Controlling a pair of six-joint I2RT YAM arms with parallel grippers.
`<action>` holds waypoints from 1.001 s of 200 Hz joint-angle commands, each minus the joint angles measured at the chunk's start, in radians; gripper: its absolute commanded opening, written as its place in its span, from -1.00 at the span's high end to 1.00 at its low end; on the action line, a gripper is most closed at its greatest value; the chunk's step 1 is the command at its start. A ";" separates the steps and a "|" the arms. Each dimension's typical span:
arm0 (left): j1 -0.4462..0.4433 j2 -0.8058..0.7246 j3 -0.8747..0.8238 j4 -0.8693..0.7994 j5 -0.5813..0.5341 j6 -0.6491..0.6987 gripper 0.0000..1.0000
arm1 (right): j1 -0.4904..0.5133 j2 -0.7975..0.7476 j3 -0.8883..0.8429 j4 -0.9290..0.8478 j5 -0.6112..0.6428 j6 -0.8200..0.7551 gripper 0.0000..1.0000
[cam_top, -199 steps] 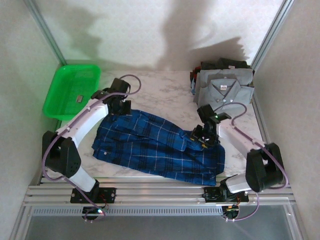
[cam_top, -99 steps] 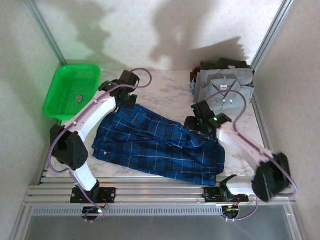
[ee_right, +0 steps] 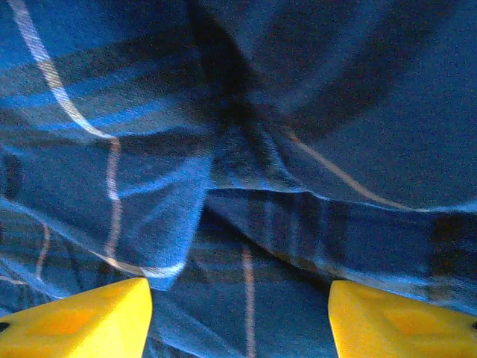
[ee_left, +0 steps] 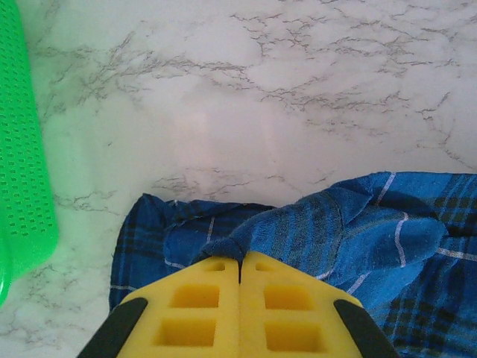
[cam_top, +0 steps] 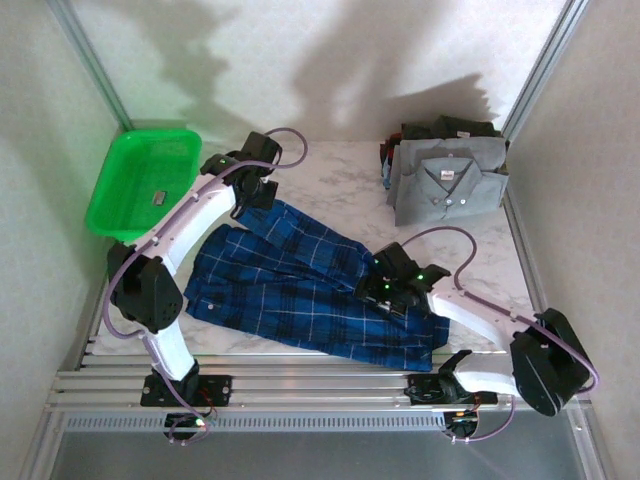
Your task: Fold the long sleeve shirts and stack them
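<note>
Left gripper is clamped on the plaid shirt at its far edge (cloth bunched there); right gripper hangs spread apart over it.

**Robot test cell, laboratory setting.** Two arms, the left arm and the right arm, stand bolted to bare aluminium rails along the lower edge of the frame. Slanting metal posts at upper left and upper right hold plain white panels, which close in a small marble-patterned tabletop on three sides. On it lie a plaid shirt at centre, folded shirts stacked at upper right, and a green basket at left.
</note>
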 commanded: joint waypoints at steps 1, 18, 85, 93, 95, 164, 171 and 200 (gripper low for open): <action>-0.004 -0.006 0.013 -0.026 0.004 0.013 1.00 | 0.010 0.027 0.016 0.092 0.003 0.088 -0.28; -0.004 -0.014 0.000 -0.019 0.006 0.013 1.00 | 0.010 0.051 0.032 0.097 0.012 0.098 -0.27; -0.005 -0.028 -0.027 -0.006 0.024 0.010 1.00 | 0.010 0.111 0.065 0.118 0.056 0.159 -0.09; -0.005 -0.032 -0.032 -0.004 0.025 0.010 1.00 | 0.010 0.122 0.074 0.115 0.057 0.159 0.02; -0.005 -0.033 -0.033 -0.003 0.025 0.010 1.00 | 0.009 0.125 0.074 0.115 0.056 0.159 0.05; -0.001 -0.052 -0.073 0.013 0.017 0.017 1.00 | 0.024 0.054 0.095 0.013 0.075 0.191 0.90; -0.001 -0.053 -0.074 0.016 0.017 0.018 1.00 | 0.031 0.038 0.089 0.003 0.075 0.203 0.92; 0.001 -0.047 -0.075 0.023 0.018 0.015 1.00 | 0.090 -0.011 0.045 -0.027 0.075 0.296 1.00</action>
